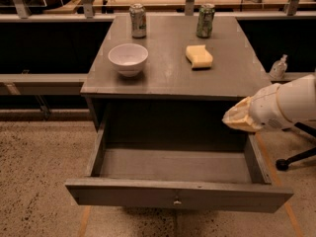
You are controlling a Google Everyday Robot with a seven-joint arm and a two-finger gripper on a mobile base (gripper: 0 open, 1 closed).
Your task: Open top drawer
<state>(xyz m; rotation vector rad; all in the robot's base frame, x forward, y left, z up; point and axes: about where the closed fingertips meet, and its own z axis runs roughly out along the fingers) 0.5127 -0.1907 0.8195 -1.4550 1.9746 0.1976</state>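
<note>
Plainly, the grey cabinet (pixel 168 68) fills the middle, and the top drawer (pixel 148 194) stands pulled far out of the cabinet's front toward the camera, its long axis running left to right. A white arm (pixel 291 102) reaches in from the cabinet's right side, with its gripper (pixel 236 118) just under the right end of the cabinet's top (open or closed, I cannot tell). On the cabinet's top sit a bowl (pixel 128 59), a sponge (pixel 199 56) and two cans (pixel 138 20). The drawer's knob (pixel 177 202) faces forward.

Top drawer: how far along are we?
Done: the top drawer stands pulled far out, its inside showing empty. In hand: nothing; the end effector hangs above the drawer's right side, away from the knob. Left: apparently nothing but backing off.
</note>
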